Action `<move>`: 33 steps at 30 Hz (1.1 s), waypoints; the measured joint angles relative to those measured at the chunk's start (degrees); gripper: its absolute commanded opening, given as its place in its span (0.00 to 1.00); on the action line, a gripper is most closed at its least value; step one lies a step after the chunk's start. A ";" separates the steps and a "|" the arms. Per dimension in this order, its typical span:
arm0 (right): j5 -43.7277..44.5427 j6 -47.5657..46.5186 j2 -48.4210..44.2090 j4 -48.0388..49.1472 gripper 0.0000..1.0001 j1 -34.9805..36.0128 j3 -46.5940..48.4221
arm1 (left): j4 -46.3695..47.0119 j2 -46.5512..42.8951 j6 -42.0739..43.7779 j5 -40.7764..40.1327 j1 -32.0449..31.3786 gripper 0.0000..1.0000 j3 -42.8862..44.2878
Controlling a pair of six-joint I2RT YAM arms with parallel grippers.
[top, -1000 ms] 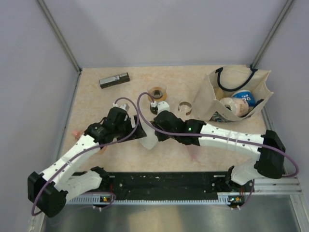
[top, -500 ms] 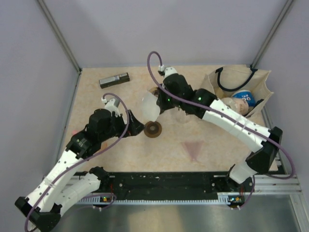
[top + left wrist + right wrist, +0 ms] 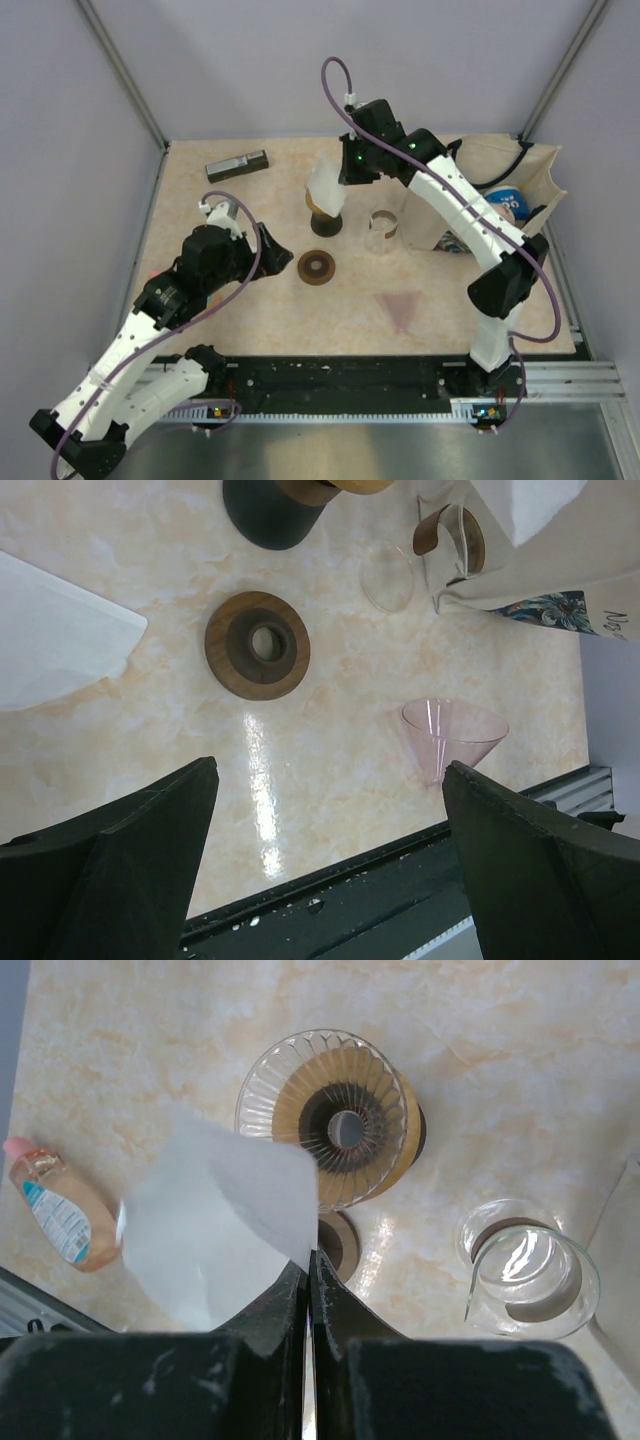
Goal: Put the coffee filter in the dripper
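The white paper coffee filter (image 3: 215,1225) hangs pinched at one corner in my right gripper (image 3: 311,1260), which is shut on it. In the top view the right gripper (image 3: 350,168) holds the filter (image 3: 325,185) just above the dripper (image 3: 325,218) at the back middle of the table. The dripper (image 3: 335,1120) is a ribbed glass cone in a brown holder on a dark base, and shows no filter inside. My left gripper (image 3: 272,245) is open and empty, left of a brown wooden ring (image 3: 317,267). In the left wrist view the left gripper (image 3: 328,770) is wide apart above bare table.
A small glass server (image 3: 383,222) stands right of the dripper, with a cloth tote bag (image 3: 500,190) beyond it. A pink glass cone (image 3: 403,310) lies near the front. A black box (image 3: 237,165) lies back left. A small bottle (image 3: 50,1205) and a white sheet (image 3: 50,645) lie to the left.
My right arm has swung from the table's middle to the back, carrying the filter up over the dripper. My left arm has risen a little.
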 measured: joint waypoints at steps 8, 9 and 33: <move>-4.15 -0.79 5.01 -4.35 0.00 -2.78 6.19 | -0.42 0.33 -0.17 -1.22 0.44 0.99 -0.02; -4.17 -1.07 5.29 -4.96 0.00 -2.82 6.21 | -0.46 0.57 -0.17 -1.22 0.50 0.99 -0.07; -4.66 -1.51 13.81 -6.01 0.16 -3.91 13.00 | -1.11 2.99 -0.20 -2.47 2.10 0.99 -0.07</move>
